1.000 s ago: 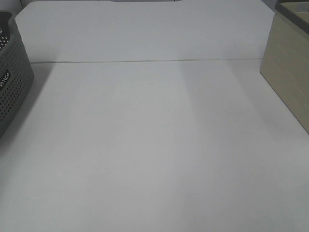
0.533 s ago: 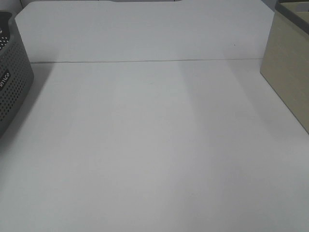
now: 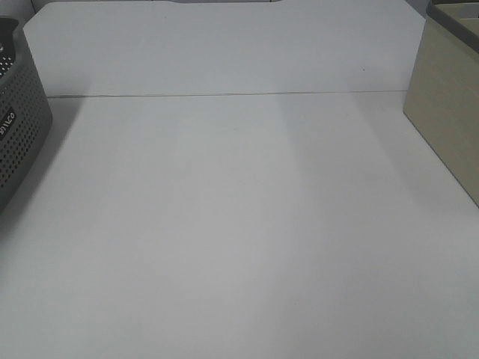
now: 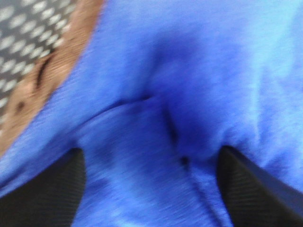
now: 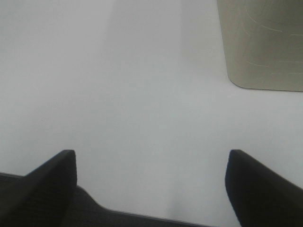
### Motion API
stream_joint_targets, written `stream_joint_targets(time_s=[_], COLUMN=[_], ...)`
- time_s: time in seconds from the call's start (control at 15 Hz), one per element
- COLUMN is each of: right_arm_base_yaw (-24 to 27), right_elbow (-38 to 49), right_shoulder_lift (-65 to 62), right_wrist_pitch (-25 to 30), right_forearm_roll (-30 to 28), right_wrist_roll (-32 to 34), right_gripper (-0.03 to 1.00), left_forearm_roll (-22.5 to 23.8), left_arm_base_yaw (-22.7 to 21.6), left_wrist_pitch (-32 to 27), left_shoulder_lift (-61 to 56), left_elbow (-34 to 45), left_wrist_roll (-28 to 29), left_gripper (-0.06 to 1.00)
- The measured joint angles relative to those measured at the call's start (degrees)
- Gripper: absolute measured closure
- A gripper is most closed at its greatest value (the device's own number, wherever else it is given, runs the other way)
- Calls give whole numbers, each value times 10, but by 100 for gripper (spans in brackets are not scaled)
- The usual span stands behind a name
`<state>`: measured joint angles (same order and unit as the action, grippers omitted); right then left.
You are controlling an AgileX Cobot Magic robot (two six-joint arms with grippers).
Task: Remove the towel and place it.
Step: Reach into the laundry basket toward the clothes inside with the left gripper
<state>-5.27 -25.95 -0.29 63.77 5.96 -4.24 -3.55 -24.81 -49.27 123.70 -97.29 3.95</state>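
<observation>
Left gripper [image 4: 149, 156] is hanging wide open, clasping nothing, close over the rumpled blue towel [image 4: 189, 56] beside the grey basket [image 3: 22, 127], whose cropped white lettering [image 3: 6, 124] is showing unreadably; right gripper [image 5: 151, 158] is gaping above the table [image 5: 118, 94].

left pincer [image 4: 150, 184]: black, seemingly woven-textured | right pincer [image 5: 150, 179]: matte black, wedge-shaped
</observation>
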Motion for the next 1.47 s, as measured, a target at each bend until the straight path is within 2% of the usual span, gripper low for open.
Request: stream_joint_targets(time_s=[0.13,0.4,0.47,0.6,0.67,0.8,0.87,1.0,1.2,1.47], right_arm_base_yaw=[0,0,0,0,0,0,0,0,0,0], right_elbow=[0,0,0,0,0,0,0,0,0,0], right_shoulder_lift=[0,0,0,0,0,0,0,0,0,0], right_wrist_pitch=[0,0,0,0,0,0,0,0,0,0], right_forearm_roll=[0,0,0,0,0,0,0,0,0,0], right_wrist_roll=[0,0,0,0,0,0,0,0,0,0], right_gripper=[17,17,17,17,17,17,17,17,17,17], left_forearm_roll=[1,0,2,18,25,55,72,91,91,87], left_arm_base_yaw=[11,15,15,15,15,15,15,15,15,15], left_wrist_pitch=[11,9,-5,-42,-49,-55,-55,-57,-21,-15], left_shoulder_lift=[1,1,1,-1,-3,-18,-25,-26,-26,-13], left_elbow=[0,0,0,0,0,0,0,-2,-3,-3], left_wrist_roll=[2,2,2,2,2,17,30,46,49,49], left_gripper=[37,72,75,73,65,43,38,36,36,39])
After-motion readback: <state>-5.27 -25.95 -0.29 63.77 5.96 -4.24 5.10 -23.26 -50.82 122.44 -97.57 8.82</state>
